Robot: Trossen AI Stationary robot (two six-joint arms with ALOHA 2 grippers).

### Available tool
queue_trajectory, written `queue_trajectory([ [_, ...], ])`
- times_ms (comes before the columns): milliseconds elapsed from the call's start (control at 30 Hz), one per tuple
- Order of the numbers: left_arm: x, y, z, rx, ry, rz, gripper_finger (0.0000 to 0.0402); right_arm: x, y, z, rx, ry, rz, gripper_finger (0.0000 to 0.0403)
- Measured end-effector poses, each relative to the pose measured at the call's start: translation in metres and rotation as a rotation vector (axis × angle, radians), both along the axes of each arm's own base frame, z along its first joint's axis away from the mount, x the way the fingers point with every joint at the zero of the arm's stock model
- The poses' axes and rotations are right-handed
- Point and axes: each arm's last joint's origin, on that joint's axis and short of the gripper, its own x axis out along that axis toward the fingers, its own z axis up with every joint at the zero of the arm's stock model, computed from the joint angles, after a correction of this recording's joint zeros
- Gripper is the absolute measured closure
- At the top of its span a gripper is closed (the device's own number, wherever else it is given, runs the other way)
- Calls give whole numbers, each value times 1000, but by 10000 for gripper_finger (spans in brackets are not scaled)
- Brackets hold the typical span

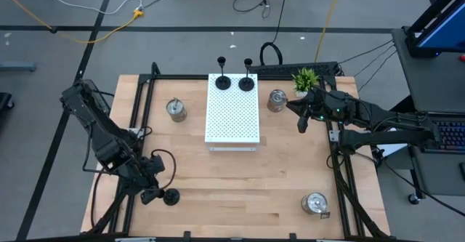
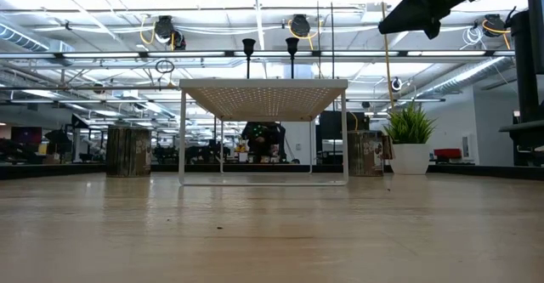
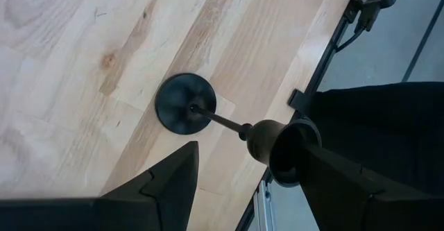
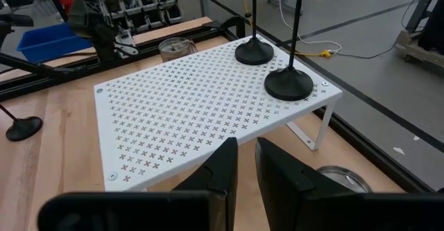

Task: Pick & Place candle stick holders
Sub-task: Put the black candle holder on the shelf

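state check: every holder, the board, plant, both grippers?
Two black holders: upright on the board's far end.
Third black holder: upright on table, untouched.
Silver holders: on table.
White board: standing, mostly bare.
Plant: upright.
Left gripper: open above the third holder.
Right gripper: shut, empty.

The perforated board (image 1: 232,109) stands mid-table with two stemmed holders (image 1: 223,81) (image 1: 246,82) on its far edge. One round holder (image 1: 175,109) sits left of it, another (image 1: 277,100) right (just beside the potted plant (image 1: 305,78)). Near the front edge — a stemmed holder (image 1: 171,196) at left, a round holder (image 1: 314,203) at right.
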Motion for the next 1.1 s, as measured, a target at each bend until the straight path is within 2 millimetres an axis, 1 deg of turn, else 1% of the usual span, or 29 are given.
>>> queue_trajectory([
  [433, 0, 0, 0, 63, -63, -147, 163, 0, 0, 0, 0, 0, 0, 360],
  [1100, 1, -2, 1, 50, -83, -153, 163, 0, 0, 0, 0, 0, 0, 360],
])
